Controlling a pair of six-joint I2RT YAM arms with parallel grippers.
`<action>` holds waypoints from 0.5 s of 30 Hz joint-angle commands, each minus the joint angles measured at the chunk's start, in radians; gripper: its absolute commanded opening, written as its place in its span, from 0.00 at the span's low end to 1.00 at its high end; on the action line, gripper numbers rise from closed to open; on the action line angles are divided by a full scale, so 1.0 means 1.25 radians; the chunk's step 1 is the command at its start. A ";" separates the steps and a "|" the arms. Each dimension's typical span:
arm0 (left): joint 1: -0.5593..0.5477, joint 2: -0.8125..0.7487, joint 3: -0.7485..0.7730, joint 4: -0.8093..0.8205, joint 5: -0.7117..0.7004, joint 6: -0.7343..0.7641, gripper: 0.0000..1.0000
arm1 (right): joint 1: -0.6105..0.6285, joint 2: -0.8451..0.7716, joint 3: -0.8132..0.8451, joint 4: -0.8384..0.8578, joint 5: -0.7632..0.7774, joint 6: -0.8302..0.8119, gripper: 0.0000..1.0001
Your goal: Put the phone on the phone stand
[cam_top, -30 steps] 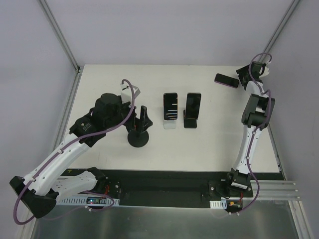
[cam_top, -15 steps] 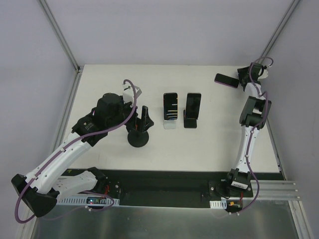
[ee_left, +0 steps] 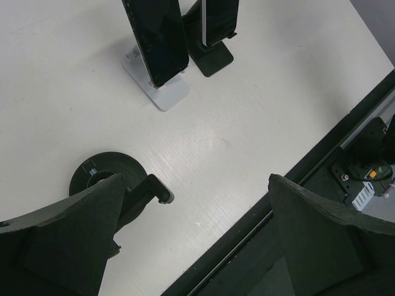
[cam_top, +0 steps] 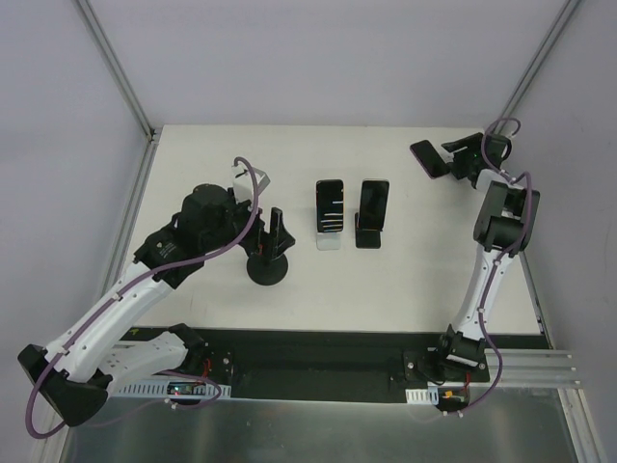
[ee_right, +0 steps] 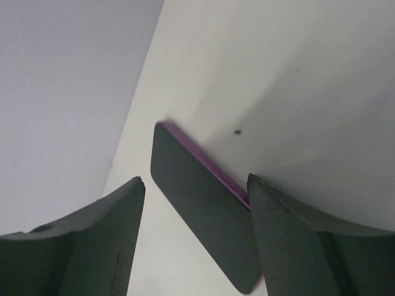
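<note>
Phone (ee_right: 203,222) is tilted at the far right corner of the table (cam_top: 405,280), between the spread fingers of the right gripper (ee_right: 194,179). Cannot tell if it's clamped. Left gripper (ee_left: 196,197) hangs agape beside the empty round stand (cam_top: 267,260), likely to steady it.

right pincer (cam_top: 451,162) opens at phone (cam_top: 427,158) | far-right corner of table (cam_top: 405,280)

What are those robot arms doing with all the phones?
The right arm has its jaws opening at a purple-edged phone near the far right corner of the table. The left arm hovers with jaws open beside the empty round black stand. Two other phones already sit on stands in the middle.
</note>
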 commanded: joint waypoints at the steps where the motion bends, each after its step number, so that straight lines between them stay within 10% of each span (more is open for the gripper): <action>1: 0.006 -0.026 -0.009 0.032 0.020 0.003 0.98 | 0.010 -0.049 -0.044 -0.110 -0.115 -0.155 0.78; 4: 0.007 -0.033 -0.013 0.037 0.023 0.003 0.98 | 0.029 -0.011 0.099 -0.313 -0.115 -0.314 0.97; 15: 0.006 -0.027 -0.015 0.038 0.026 0.003 0.98 | 0.102 0.050 0.423 -0.676 0.116 -0.669 0.96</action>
